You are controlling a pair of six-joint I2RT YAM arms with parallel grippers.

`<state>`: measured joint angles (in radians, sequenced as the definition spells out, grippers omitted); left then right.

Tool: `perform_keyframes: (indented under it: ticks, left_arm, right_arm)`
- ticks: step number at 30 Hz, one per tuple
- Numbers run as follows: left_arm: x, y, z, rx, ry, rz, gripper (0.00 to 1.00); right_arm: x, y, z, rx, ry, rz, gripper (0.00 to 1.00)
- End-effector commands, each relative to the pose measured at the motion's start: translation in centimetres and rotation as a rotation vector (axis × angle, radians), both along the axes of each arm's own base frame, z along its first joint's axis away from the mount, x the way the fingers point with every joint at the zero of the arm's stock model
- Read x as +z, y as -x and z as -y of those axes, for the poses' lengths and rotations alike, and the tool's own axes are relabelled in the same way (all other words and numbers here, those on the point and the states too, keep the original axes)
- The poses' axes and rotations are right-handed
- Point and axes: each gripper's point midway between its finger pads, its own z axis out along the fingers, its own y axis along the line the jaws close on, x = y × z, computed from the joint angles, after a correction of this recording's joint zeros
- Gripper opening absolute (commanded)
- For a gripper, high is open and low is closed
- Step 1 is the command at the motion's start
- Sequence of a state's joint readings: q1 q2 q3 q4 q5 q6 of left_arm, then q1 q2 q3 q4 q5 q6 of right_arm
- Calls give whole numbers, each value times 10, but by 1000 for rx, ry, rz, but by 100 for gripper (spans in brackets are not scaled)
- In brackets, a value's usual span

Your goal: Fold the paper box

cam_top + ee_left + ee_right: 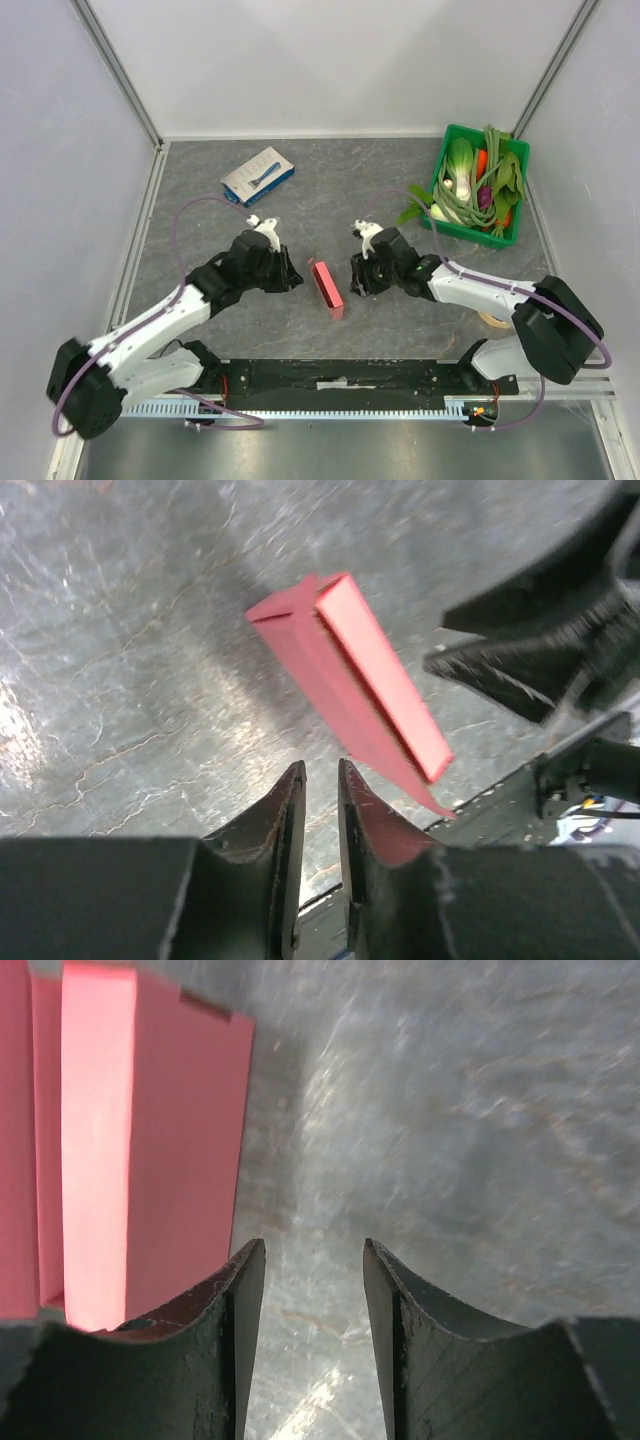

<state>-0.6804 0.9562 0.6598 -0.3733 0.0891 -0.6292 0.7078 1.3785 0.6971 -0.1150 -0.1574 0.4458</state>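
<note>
While poised low over the table [330, 190], clamp nothing: left gripper [320, 768] parted only a sliver, right gripper [313, 1245] parted wider, both empty. Paper box [327, 288] between them on the table, apart from both. Looks already creased into a long narrow shape, one end flap loose. Judged partway: ends left to tuck shut.

arms: left arm [140, 340] and right arm [470, 285] are done in white shells with chunky black joints | purple cables [174, 240] are looped along both | fingers [275, 830]: matte black, curved, tapered to points
</note>
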Motion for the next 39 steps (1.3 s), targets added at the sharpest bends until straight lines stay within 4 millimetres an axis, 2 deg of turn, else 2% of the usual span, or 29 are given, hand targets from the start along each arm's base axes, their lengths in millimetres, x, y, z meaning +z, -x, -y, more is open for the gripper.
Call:
perform_keyframes:
  ticks: [1, 2, 7, 11, 14, 17, 20, 27, 31, 35, 37, 39]
  left_arm:
    - [-39, -6, 10, 33, -25, -127, 22]
    - [-52, -8, 14, 24, -42, -154, 22]
    - [-54, -25, 43, -46, -21, -176, 18]
    - [-49, -45, 64, -81, 24, -125, 20]
    - [-45, -57, 79, -121, 35, -110, 22]
    - [-50, -61, 83, -167, 10, -112, 23]
    - [-52, -59, 89, -239, 16, -102, 26]
    - [-53, -44, 100, -385, 73, -144, 29]
    - [-58, -45, 89, -365, 54, -158, 32]
    - [-48, -41, 88, -414, 118, -143, 40]
    - [-46, -38, 91, -446, 147, -155, 40]
    - [-53, -32, 91, -472, 138, -199, 38]
  right_arm:
    - [-6, 19, -6, 63, 114, 31, 50]
    - [-9, 25, -11, 71, 119, 30, 49]
    - [-16, 50, -36, 89, 72, 13, 45]
    - [-16, 53, -49, 16, 7, 22, 46]
    - [-2, 49, -68, -26, -97, 63, 47]
    - [5, 41, -77, -62, -127, 104, 48]
    - [11, 35, -90, -73, -185, 134, 49]
    - [9, 29, -100, -90, -210, 175, 55]
    - [6, 31, -98, -57, -180, 185, 61]
    - [5, 25, -87, -75, -136, 230, 65]
    - [10, 22, -90, -68, -147, 257, 64]
    - [9, 17, -91, -80, -145, 269, 59]
